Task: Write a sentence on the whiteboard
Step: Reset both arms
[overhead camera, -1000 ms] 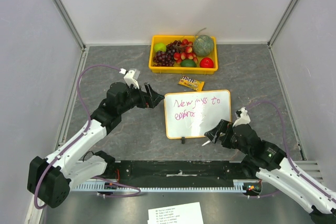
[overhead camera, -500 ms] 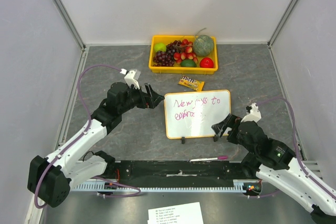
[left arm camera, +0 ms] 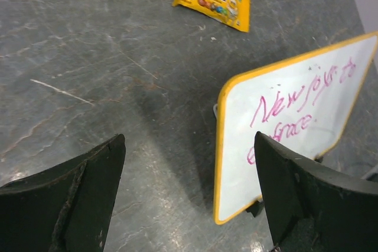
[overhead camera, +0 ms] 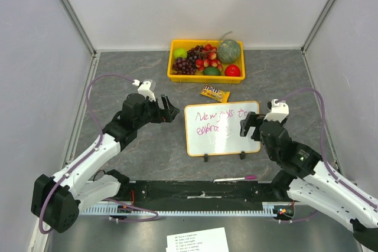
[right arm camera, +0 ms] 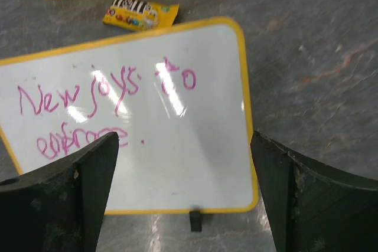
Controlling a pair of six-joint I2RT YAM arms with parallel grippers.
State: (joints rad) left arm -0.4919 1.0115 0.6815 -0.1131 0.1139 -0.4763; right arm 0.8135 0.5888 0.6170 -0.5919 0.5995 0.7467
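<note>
The whiteboard (overhead camera: pixel 227 143), white with a yellow-orange frame, rests mid-table on two black clip feet. Pink handwriting, the sentence (overhead camera: pixel 215 121), reads "New joys to" with a shorter word beneath. My left gripper (overhead camera: pixel 171 112) hovers open just off the board's left edge, nothing between its fingers. My right gripper (overhead camera: pixel 247 127) is open and empty over the board's right part. In the left wrist view the whiteboard (left arm camera: pixel 277 146) lies to the right, partly behind my right finger (left arm camera: pixel 295 193). The right wrist view looks down on the whiteboard (right arm camera: pixel 207 163) and the sentence (right arm camera: pixel 88 98).
A pink-capped marker (overhead camera: pixel 235 177) lies loose on the black strip at the near edge. A yellow bin (overhead camera: pixel 177 77) of fruit stands at the back. A yellow candy packet (overhead camera: pixel 214 93) lies between bin and board. A printed paper sheet (overhead camera: pixel 196 240) sits at the bottom.
The right gripper let go of the marker, which now lies on the near black strip, and moved up to the board's right side. The left gripper drew back slightly.
</note>
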